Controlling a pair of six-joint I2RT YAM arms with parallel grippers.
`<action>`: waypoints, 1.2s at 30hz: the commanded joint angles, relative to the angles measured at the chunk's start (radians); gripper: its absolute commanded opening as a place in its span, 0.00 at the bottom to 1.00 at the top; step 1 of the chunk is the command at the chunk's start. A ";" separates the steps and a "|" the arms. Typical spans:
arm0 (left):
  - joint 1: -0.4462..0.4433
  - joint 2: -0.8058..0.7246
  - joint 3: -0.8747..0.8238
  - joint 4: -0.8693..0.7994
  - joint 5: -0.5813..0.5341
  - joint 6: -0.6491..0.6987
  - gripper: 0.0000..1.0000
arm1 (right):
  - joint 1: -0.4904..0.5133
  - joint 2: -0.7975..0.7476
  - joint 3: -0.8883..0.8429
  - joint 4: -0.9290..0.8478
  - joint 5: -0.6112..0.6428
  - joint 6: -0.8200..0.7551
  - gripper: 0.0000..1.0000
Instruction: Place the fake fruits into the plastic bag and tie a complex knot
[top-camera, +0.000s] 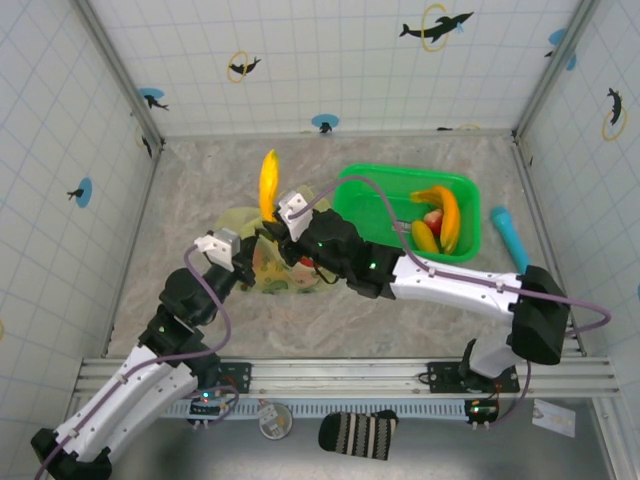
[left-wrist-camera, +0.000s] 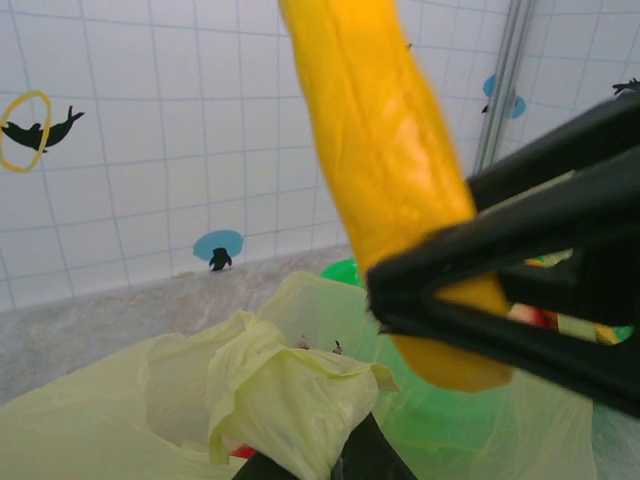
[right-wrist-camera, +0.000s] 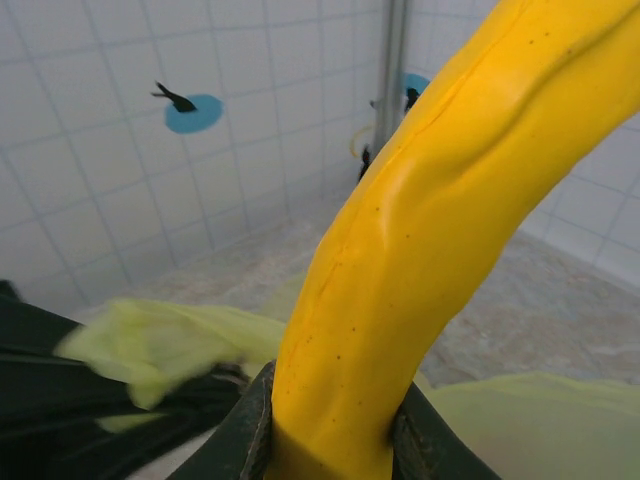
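The right gripper (top-camera: 279, 221) clasped a yellow banana (top-camera: 268, 180) upright over the translucent yellow-green plastic bag (top-camera: 268, 279). The left gripper (top-camera: 247, 262) sat against the bag's left edge. To the right, a green basket (top-camera: 400, 172) held two more bananas (top-camera: 447, 215) and a red fruit (top-camera: 433, 216). A cyan cylinder (top-camera: 508, 238) lay just beyond it.

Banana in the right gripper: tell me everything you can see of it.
The banana is a glossy yellow-orange plastic toy, long and gently curved, with faint ridges and tiny dark specks. It stands nearly upright in the air, clamped near its lower end between the fingers of the right gripper. Its lower tip hangs over the plastic bag.
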 joint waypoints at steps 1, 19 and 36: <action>-0.006 -0.021 -0.010 0.021 -0.028 0.026 0.00 | -0.014 0.032 -0.041 0.072 0.157 -0.004 0.22; -0.006 -0.032 -0.013 0.024 -0.032 0.026 0.00 | -0.055 0.114 -0.095 0.002 0.069 0.110 0.52; -0.006 -0.011 -0.012 0.022 -0.030 0.031 0.00 | -0.035 -0.199 -0.051 -0.005 -0.063 0.071 0.54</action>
